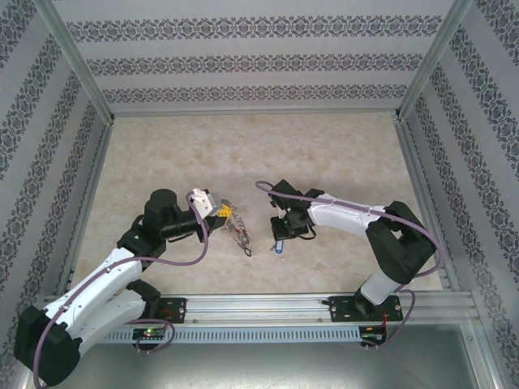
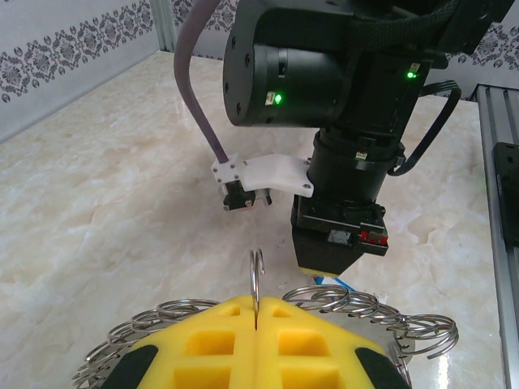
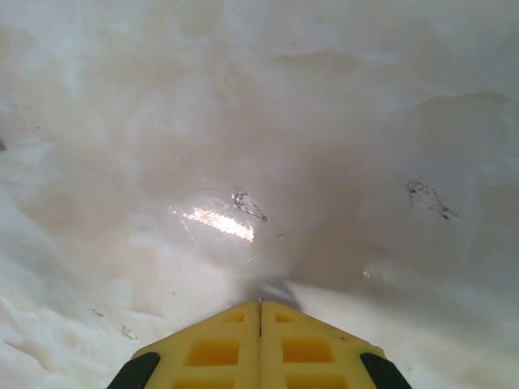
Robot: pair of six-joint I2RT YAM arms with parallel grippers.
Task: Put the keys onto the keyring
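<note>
- The left gripper (image 2: 256, 318) has its yellow, waffle-patterned fingers (image 2: 215, 340) pressed fully together, pinching a thin wire loop of the large grey metal keyring (image 2: 256, 274) that stands upright out of the seam between them.
- The rest of the keyring fans out on both sides of those fingers as a fringe of small overlapping metal loops.
- From above, the left gripper (image 1: 217, 211) points toward the middle of the table, and the keyring (image 1: 236, 228) stretches from its tips toward the near right.
- The right gripper (image 3: 259, 314) is also closed, its two yellow fingers meeting with no gap, tips down close over the tabletop; a grey smudge sits right at the tips.
- From above, the right gripper (image 1: 281, 237) hangs just right of the keyring, apart from it.
- An oblong blue plastic tag (image 1: 278, 248) of a small key lies directly under it; the left wrist camera sees this blue tag (image 2: 332, 280) peeking out below the right gripper (image 2: 326, 262).
- Whether the right fingers actually grip that key cannot be told.
- Both arms reach over a beige marble-patterned tabletop (image 1: 203, 154), fenced by wallpapered panels (image 1: 243, 61).
</note>
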